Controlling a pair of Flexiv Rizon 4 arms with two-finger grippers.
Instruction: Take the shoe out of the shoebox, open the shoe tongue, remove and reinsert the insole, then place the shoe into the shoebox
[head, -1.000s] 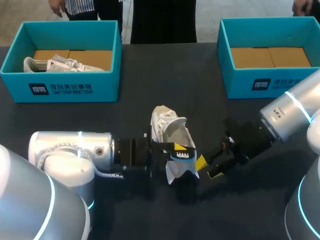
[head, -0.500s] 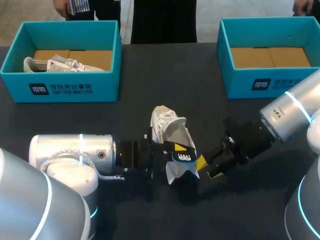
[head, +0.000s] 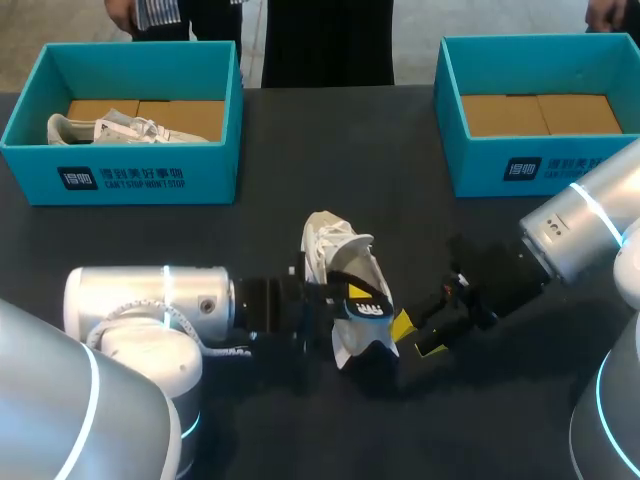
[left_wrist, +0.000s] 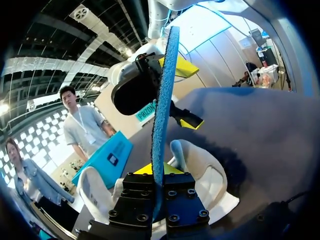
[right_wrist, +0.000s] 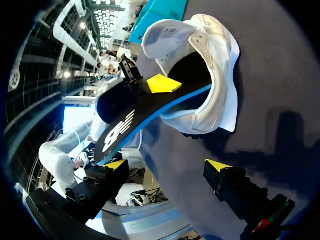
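On dark table (head: 300, 150), white shoe (head: 338, 262), heel toward six o'clock, left gripper (head: 352, 296) clamped on black insole (head: 369, 312) sticking from its opening, right gripper (head: 416, 337) at four o'clock, jaws apart.

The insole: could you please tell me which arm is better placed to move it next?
Left. The left gripper is shut on the insole, whose far end lies inside the shoe; the right gripper stands open beside it, holding nothing.

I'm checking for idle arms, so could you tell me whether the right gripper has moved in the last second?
No, the right gripper keeps its place, just as far from the right shoebox's front wall.
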